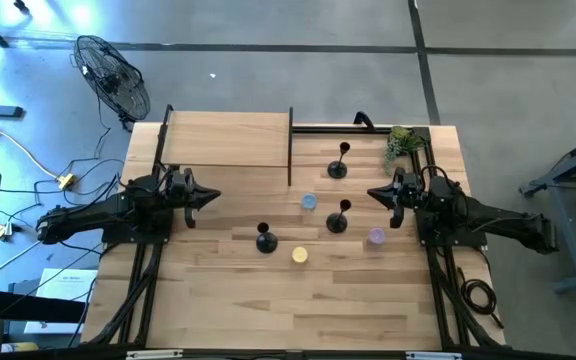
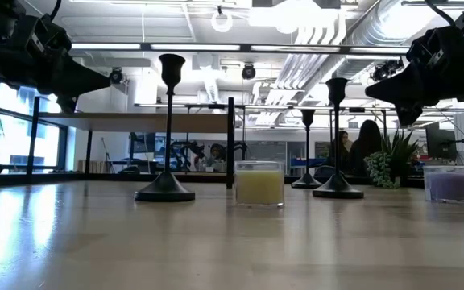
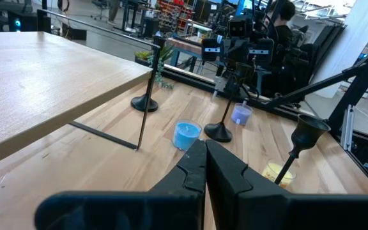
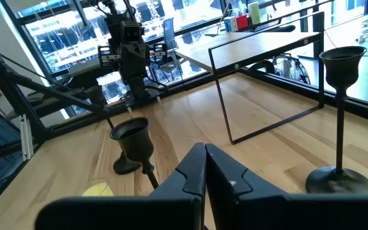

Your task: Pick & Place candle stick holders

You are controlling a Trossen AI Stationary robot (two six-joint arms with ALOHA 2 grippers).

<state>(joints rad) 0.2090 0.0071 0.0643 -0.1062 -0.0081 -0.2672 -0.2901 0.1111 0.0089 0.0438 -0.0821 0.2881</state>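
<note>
Three black candle stick holders stand upright on their round bases on the wooden table: one far back (image 1: pixel 338 165), one in the middle (image 1: pixel 337 218), one nearer and to the left (image 1: pixel 266 238). In the low view they show as the tall one (image 2: pixel 166 129), the middle one (image 2: pixel 336 137) and the far one (image 2: pixel 307 149). My left gripper (image 1: pixel 213 196) is shut and level above the table's left side, pointing right (image 3: pixel 205 150). My right gripper (image 1: pixel 373 192) is shut and level at the right side, pointing left (image 4: pixel 204 153), with a holder's cup (image 4: pixel 131 135) close before it. Neither gripper touches anything.
A raised wooden shelf (image 1: pixel 228 140) on a thin black frame covers the far left of the table. A blue candle (image 1: pixel 309 202), a yellow candle (image 1: pixel 299 255) and a purple candle (image 1: pixel 376 237) stand among the holders. A small plant (image 1: pixel 400 142) is at the far right.
</note>
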